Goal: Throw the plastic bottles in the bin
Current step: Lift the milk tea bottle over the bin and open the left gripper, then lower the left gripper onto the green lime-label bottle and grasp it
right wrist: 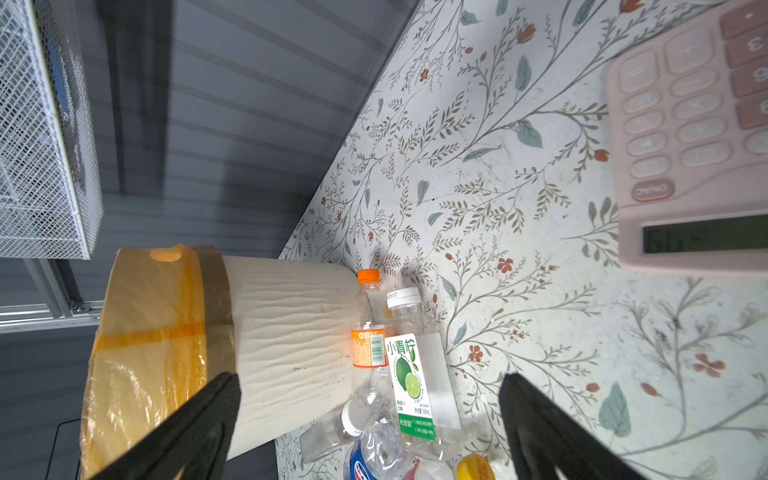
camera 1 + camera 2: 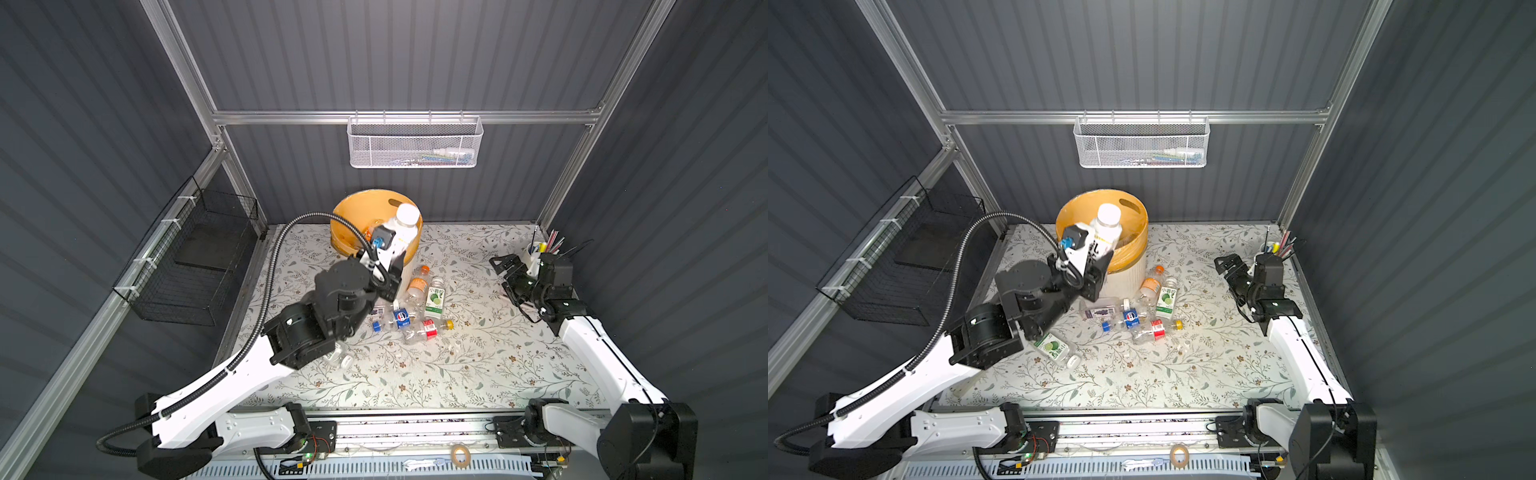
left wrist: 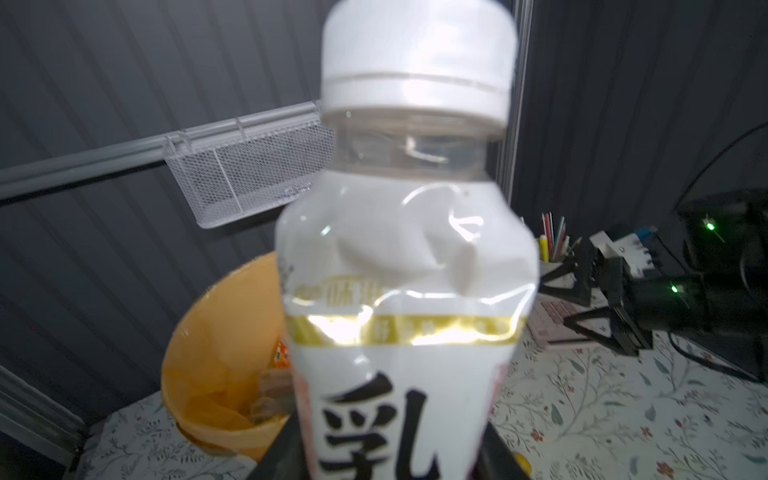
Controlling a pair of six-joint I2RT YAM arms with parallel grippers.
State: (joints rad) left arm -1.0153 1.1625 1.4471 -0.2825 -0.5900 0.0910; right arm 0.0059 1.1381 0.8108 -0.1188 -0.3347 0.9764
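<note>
1. White-capped bottle is clamped by its lower body in the left gripper, cap pointing away from the jaws, raised at the near rim of the bin.
2. It is clear plastic, dented at the shoulder, with a white label, a gold band and large black characters.
3. Other plastic bottles lie heaped on the floral table just beside the bin's base, with orange, lime-green, blue and red labels.
4. Right gripper stands spread wide and empty near the pen cup, well apart from the heap.
</note>
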